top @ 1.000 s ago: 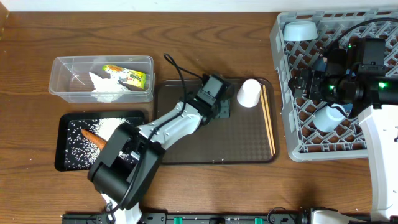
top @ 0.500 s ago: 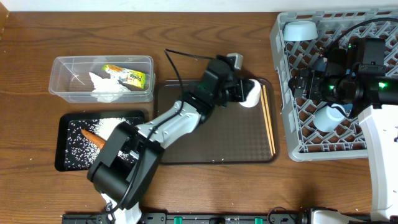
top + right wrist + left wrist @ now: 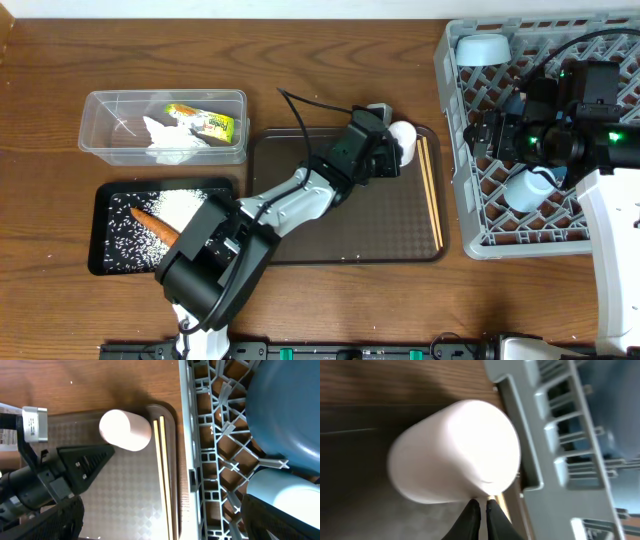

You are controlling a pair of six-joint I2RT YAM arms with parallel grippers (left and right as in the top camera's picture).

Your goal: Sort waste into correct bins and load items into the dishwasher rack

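White cup, brown tray: left fingers shut against its wall; right fingers wide, empty. I judged reopening to straddle the rim was best.

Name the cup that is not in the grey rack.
The white cup, on the brown tray beside the wooden chopsticks; the small pale-blue cup sits inside the grey lattice rack.

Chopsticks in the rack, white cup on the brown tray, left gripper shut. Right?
No: the chopsticks lie on the brown tray beside the white cup, not in the rack, as overhead shows. The left gripper is shut.
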